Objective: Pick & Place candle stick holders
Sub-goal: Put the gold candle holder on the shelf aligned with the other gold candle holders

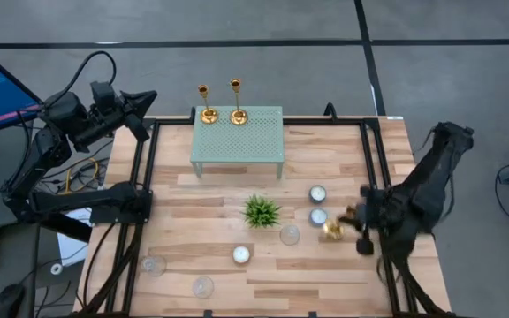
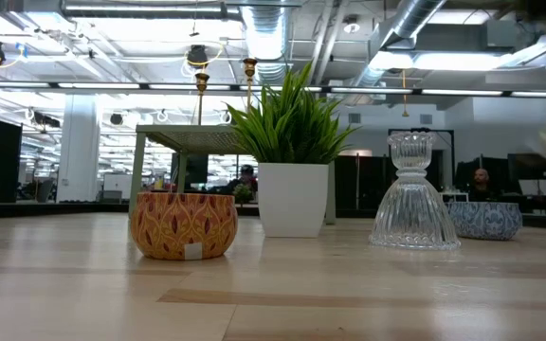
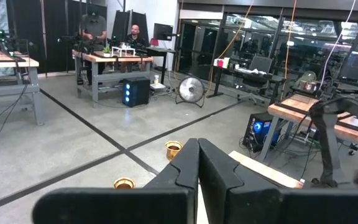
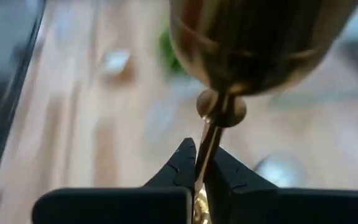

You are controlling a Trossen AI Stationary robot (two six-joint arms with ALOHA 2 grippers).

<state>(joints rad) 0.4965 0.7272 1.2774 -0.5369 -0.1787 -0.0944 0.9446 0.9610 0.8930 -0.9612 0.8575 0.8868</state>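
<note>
Two gold candle stick holders (image 1: 207, 104) (image 1: 237, 102) stand upright on their round bases at the far edge of a green perforated stand (image 1: 237, 137). Their tops show in the low view (image 2: 201, 80) (image 2: 249, 66) and the left wrist view (image 3: 173, 148) (image 3: 123, 183). My right gripper (image 1: 347, 221) is over the table's right part, shut on the third gold holder (image 1: 332, 230). My left gripper (image 1: 148, 99) is shut and empty, beyond the table's far left corner. My right gripper pinches the holder's thin stem (image 4: 205, 155) between its two fingers, close to a small knob (image 4: 221, 111) below the wide flared end (image 4: 260, 43). The fingers lie across the stem. The flared end sticks out on the wrist camera's side of the fingers.
A small green plant (image 1: 261, 211) stands mid-table. Tealights (image 1: 317, 193) (image 1: 318, 215) (image 1: 241, 254) and clear glass cups (image 1: 290, 234) (image 1: 154, 264) (image 1: 203, 286) are scattered on the wooden top. People sit in the room beyond.
</note>
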